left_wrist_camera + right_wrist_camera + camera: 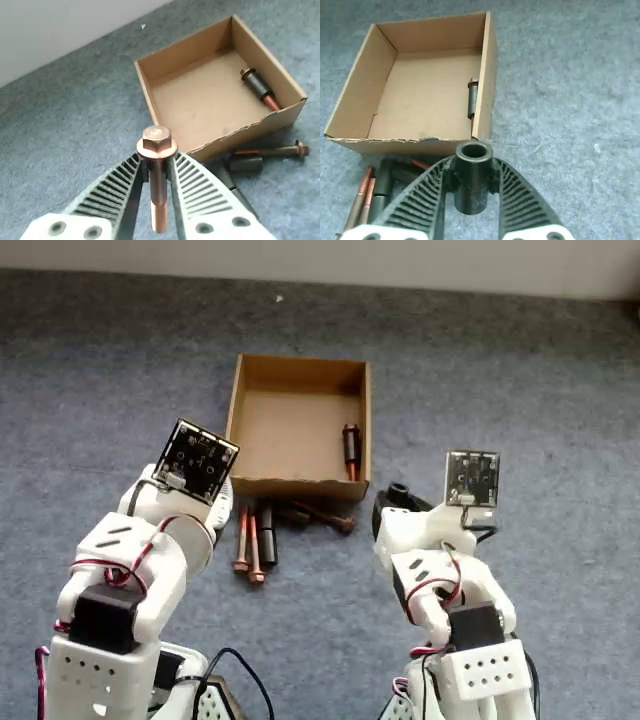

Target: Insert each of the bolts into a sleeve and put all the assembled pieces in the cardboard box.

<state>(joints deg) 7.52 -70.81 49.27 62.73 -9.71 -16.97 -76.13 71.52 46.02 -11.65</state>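
carpet [75,125]: left end effector [158,161] clamps bolt [158,187], right end effector [472,167] sleeve [471,187].

We see a copper-orange bolt [157,170], a dark grey sleeve [471,182], a plain brown cardboard box [290,435], black ribbed fingers [200,186], and a mottled blue-grey carpet [520,370].

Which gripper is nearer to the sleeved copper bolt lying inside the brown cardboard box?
Right. The right gripper is just outside the box's near right corner, close to the sleeved copper bolt; the left gripper is by the near left corner, farther away.
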